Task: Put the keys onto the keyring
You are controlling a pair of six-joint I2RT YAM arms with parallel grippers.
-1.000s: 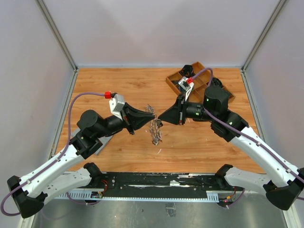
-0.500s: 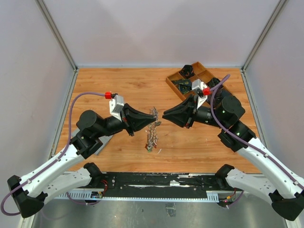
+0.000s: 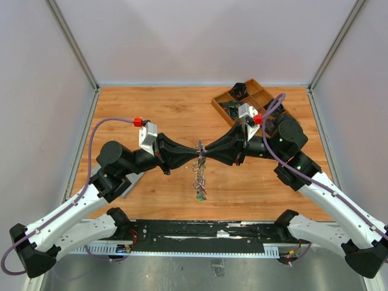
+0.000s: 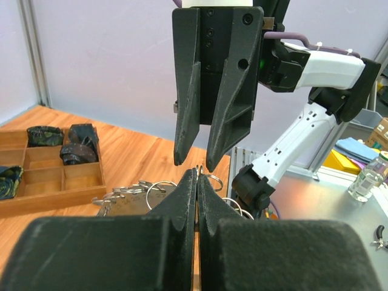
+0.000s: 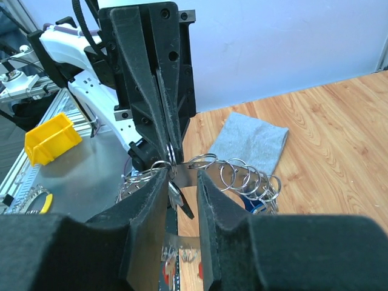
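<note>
Two grippers meet tip to tip at centre frame above the wooden desk: left gripper jaws clamped on the large silver metal keyring, right gripper jaws apart at the same keyring. A handover seems in hand; the next move calls for closing the right jaws on the keyring and opening the left. The keyring hangs from the tips, long axis running toward the lower frame edge.
</note>
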